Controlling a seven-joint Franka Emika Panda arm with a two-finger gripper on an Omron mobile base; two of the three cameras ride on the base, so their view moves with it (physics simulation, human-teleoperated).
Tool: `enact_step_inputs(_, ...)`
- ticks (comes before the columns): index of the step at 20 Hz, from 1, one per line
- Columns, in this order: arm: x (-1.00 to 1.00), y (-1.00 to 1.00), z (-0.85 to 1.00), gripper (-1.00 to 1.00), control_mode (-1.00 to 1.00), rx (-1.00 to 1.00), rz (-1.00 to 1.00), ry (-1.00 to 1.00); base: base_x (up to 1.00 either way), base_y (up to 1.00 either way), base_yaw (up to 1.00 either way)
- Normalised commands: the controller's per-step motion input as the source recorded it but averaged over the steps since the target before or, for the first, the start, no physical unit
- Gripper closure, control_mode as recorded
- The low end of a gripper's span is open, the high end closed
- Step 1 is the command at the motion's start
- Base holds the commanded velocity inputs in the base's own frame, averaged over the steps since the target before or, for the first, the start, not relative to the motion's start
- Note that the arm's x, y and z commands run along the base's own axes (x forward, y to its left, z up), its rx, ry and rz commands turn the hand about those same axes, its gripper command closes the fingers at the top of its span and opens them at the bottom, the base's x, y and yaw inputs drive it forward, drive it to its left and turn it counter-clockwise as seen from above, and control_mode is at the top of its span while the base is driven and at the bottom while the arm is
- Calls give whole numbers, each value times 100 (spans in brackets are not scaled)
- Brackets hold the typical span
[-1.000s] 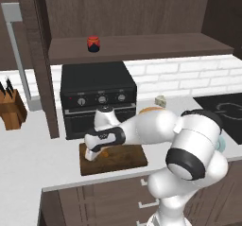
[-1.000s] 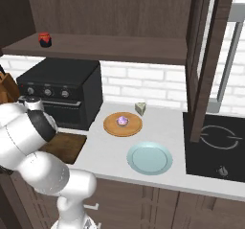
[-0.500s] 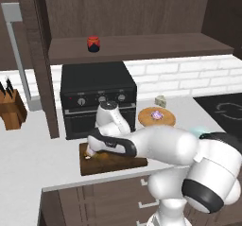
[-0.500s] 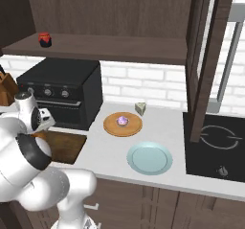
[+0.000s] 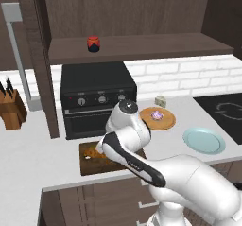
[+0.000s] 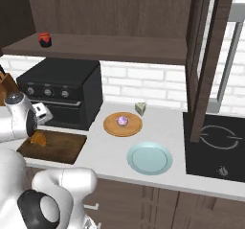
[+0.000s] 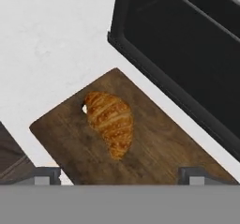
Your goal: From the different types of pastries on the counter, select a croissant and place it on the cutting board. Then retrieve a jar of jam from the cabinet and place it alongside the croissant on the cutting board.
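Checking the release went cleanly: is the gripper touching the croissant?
Apart. In the hand view the gripper has both fingertips spread wide, with bare cutting board between them and the croissant.

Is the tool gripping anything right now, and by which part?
Nothing. The croissant lies free on the cutting board, with the tool open above it.

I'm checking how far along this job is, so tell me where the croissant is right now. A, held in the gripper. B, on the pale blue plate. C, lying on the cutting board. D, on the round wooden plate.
C: the hand view shows the croissant lying flat on the cutting board, free of the open gripper, whose fingertips sit apart on either side of it.
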Motion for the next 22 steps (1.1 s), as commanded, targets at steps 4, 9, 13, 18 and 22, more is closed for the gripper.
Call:
enact_step_inputs(4,-46,-28,94,-100,-100,17,-5,-28,0,0,0)
enact_step_inputs(9,-21,-45,100,-100,-100,23,-13,-23,0,0,0)
enact_step_inputs(13,-12,-12,100,-100,-100,18,-20,-21,0,0,0)
enact_step_inputs(18,-7,-2,100,-100,-100,9,-25,-13,0,0,0)
enact_step_inputs(22,0,-5,100,-100,-100,3,-22,-11,0,0,0)
